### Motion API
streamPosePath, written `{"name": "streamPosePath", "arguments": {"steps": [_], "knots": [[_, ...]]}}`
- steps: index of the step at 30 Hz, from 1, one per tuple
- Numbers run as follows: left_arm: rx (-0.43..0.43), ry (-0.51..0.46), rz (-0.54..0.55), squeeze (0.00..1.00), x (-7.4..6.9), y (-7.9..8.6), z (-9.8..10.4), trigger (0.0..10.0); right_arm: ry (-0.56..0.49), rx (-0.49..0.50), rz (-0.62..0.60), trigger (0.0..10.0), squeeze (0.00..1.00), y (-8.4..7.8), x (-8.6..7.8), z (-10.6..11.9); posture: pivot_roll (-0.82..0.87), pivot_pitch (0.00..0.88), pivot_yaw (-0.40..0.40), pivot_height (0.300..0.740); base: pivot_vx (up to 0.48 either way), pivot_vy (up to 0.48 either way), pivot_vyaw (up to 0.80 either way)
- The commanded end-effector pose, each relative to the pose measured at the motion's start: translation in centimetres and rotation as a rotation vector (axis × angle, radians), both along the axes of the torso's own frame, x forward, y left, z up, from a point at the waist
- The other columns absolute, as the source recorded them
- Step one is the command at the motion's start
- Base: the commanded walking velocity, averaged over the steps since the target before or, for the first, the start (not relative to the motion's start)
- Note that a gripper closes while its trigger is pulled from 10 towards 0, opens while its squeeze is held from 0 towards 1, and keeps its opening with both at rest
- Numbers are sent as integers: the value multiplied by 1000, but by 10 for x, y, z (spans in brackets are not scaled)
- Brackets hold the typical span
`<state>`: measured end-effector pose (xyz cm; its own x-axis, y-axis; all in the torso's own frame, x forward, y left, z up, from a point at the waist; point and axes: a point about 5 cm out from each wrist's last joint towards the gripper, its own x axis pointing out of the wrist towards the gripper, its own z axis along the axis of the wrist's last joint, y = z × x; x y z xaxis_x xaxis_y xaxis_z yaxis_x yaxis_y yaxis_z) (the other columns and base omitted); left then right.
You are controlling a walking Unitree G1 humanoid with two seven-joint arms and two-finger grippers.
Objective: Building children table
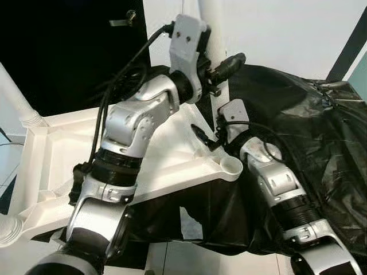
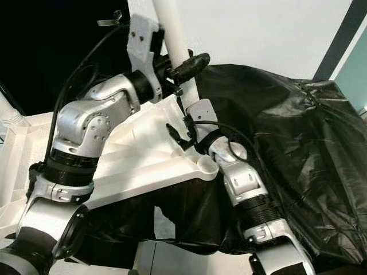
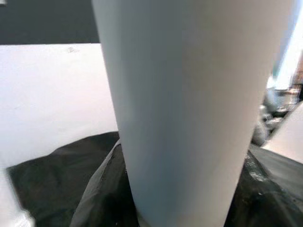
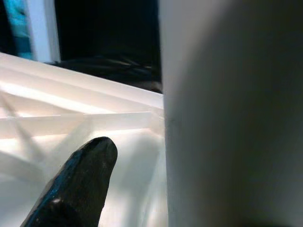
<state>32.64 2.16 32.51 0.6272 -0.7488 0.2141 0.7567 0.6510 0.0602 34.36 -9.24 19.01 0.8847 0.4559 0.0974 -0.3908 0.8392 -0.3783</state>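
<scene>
The white plastic table top [image 1: 166, 166] lies upside down on a black sheet, ribs facing up. A white leg tube [image 1: 213, 28] stands upright at its far corner. My left gripper [image 1: 221, 66] is raised and shut on this leg, a black finger [image 1: 231, 62] curling round it; the leg [image 3: 189, 113] looms close in the left wrist view. Lower down, my right gripper [image 1: 213, 136] sits at the leg's foot. One of its fingers [image 4: 80, 184] stands a little apart from the leg [image 4: 227, 118]; the other is hidden behind it.
A round empty socket [image 1: 232, 166] marks the near right corner of the table top. White legs stand at the far left corner [image 1: 17, 97] and near left corner [image 1: 8, 229]. The crumpled black plastic sheet [image 1: 304, 126] spreads to the right. A dark doorway is behind.
</scene>
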Motion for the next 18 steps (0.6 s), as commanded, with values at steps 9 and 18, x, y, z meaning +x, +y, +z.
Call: {"name": "streamPosePath", "arguments": {"steps": [9,18], "knots": [[3,-17,88,0,0,-12,11,10000,-25,-13,-206,10000,0,0,10,-4,44,0,14,740,0,0,0],[24,-7,100,0,0,-17,9,10000,-119,-72,-214,10000,0,4,12,4,52,0,10,740,0,0,0]]}}
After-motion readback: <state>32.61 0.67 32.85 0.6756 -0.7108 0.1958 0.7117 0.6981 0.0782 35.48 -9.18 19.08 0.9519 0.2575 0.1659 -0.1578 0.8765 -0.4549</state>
